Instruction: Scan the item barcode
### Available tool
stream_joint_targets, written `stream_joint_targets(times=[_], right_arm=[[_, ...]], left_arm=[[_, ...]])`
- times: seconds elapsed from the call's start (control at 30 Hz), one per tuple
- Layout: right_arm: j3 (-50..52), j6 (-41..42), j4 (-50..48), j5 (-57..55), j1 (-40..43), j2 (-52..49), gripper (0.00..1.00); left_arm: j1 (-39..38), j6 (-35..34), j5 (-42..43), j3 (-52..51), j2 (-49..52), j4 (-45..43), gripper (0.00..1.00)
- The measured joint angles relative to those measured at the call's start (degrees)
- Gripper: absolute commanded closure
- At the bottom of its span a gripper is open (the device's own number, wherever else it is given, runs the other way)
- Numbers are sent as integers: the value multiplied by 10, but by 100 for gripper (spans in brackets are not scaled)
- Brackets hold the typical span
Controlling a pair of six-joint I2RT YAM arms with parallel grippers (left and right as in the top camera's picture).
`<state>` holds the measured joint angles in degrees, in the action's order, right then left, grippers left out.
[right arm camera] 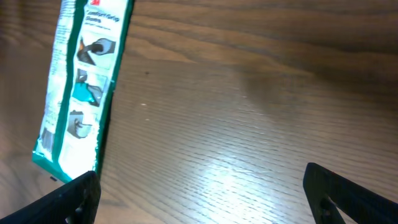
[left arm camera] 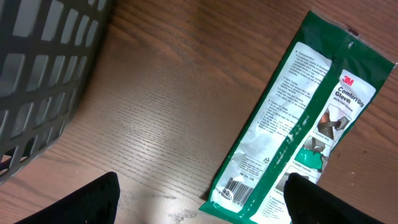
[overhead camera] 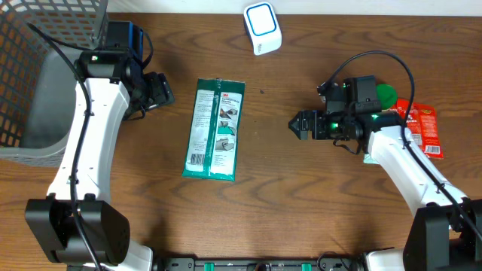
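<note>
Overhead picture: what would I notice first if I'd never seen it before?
The green packet lies flat in the middle of the table. The left pincer and the right pincer sit open on either side, neither touching it. Next you'd spot the white scanner at the top of the picture and the grey basket at the far left.

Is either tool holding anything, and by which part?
Nothing is held. Left tool and right tool are open and empty; the green package lies untouched between them.

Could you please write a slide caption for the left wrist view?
Open left hand above wooden table: 3M glove package with barcode facing up, grey mesh basket nearby.
</note>
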<state>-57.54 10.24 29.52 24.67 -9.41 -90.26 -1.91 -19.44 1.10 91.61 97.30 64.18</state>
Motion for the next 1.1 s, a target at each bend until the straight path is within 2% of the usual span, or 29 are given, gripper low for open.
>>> stream_joint_targets(times=[0.27,0.3,0.33,0.37,0.43,0.53,0.83,1.1], right_arm=[[0,0,-5,5,-14,0,1],[0,0,-5,5,-15,0,1],[0,0,-5,5,-16,0,1],[0,0,-6,5,-17,0,1],[0,0,-6,5,-19,0,1],[0,0,-6,6,-19,0,1],[0,0,-9,36,-28,0,1],[0,12,-35,58,-71,-22,8]], left_arm=[[0,0,0,0,0,-9,15],[0,0,0,0,0,-2,21],[0,0,2,0,0,3,36],[0,1,5,0,0,3,55],[-1,-4,16,-5,0,0,76],[-8,-1,22,-33,0,-21,92],[-45,19,33,-161,3,-136,92],[-62,26,38,-198,24,-207,92]])
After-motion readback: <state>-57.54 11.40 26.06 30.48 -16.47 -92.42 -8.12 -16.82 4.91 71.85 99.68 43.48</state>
